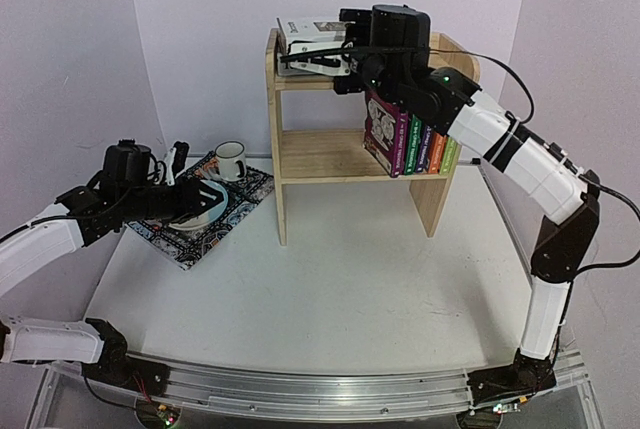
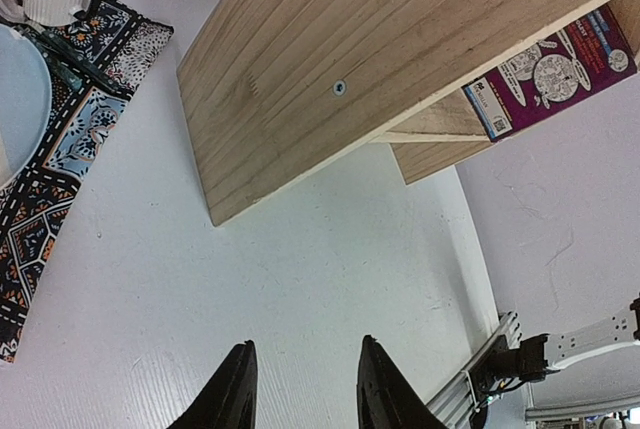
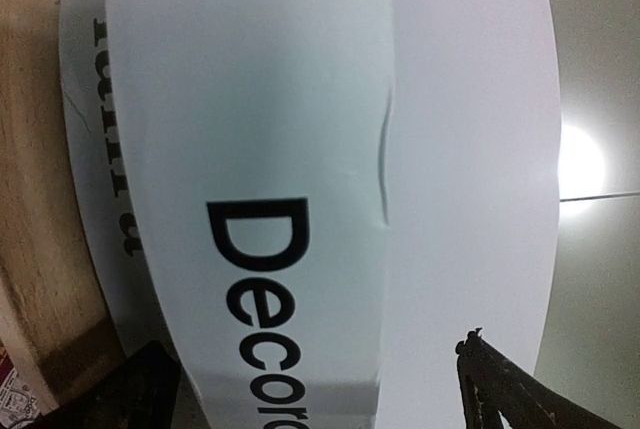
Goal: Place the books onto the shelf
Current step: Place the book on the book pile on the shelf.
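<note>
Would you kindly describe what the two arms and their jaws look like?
Both arms have white link shells and black joints. The right arm carries a black band on its white forearm, a small green light near the wrist and thin black cables alongside. The left arm ends in a black wrist block. The jaws are black, tapering fingers.

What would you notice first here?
The black right end effector reaches to the top of the pale pine two-tier shelf, right at a thick white "Decorate" book lying there. Below, a row of colourful cartoon-covered paperbacks stands on the lower tier.
</note>
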You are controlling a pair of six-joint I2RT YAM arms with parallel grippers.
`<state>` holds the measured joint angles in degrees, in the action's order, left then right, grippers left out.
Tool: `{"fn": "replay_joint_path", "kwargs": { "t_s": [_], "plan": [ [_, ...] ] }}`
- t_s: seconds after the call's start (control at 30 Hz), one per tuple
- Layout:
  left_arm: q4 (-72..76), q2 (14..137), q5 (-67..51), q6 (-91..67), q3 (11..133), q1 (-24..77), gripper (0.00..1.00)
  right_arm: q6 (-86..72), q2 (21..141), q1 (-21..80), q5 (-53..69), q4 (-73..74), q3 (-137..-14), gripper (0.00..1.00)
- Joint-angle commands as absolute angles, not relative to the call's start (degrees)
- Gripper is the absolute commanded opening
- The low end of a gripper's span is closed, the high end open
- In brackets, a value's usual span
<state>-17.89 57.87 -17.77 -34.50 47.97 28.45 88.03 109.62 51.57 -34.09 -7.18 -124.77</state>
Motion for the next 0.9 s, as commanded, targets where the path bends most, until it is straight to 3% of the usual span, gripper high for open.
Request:
{"fn": "replay_joint_path", "kwargs": {
  "t_s": [0.0,0.87],
  "plan": [
    [-15.3,58.2,-18.5,-34.4,47.7,28.3,0.36,86.8,108.3,51.9,-34.0,-9.9,-125.8,0.98],
    [-14.9,59.3,-19.2,-35.5,47.6,28.3,0.36,72.2,85.6,55.3,-23.8,-8.2,-101.2,0.98]
  ]
}}
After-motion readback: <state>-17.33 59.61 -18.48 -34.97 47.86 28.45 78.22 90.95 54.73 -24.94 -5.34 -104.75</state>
